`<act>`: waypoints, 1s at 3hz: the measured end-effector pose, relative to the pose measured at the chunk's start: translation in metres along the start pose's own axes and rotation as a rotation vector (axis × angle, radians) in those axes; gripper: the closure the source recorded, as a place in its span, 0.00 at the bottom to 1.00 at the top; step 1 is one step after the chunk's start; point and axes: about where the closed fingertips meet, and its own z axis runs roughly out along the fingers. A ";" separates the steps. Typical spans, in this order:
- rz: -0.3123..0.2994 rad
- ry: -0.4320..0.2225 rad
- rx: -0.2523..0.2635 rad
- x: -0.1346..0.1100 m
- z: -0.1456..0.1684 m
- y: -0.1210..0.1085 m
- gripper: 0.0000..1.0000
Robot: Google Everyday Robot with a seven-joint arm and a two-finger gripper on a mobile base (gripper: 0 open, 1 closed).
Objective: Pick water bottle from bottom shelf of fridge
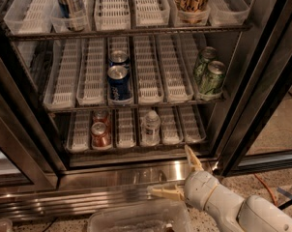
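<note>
The water bottle (pixel 150 126) is small and clear with a white cap. It stands upright in a white lane tray on the bottom shelf (pixel 136 146) of the open fridge (pixel 136 173). Two red soda cans (pixel 100 134) stand two lanes to its left. My gripper (pixel 177 172) is low in front of the fridge's steel base, below and right of the bottle and apart from it. It is open and empty, with one tan finger (pixel 193 158) pointing up toward the shelf and the other (pixel 165 193) pointing left.
The middle rack holds blue cans (pixel 119 83) and green cans (pixel 211 78). The top rack holds tall cans (pixel 72 3). A dark door frame (pixel 262 95) stands at the right. A clear plastic bin (pixel 138 219) sits on the floor below the gripper.
</note>
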 end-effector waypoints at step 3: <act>-0.008 -0.025 0.056 0.015 0.019 0.000 0.00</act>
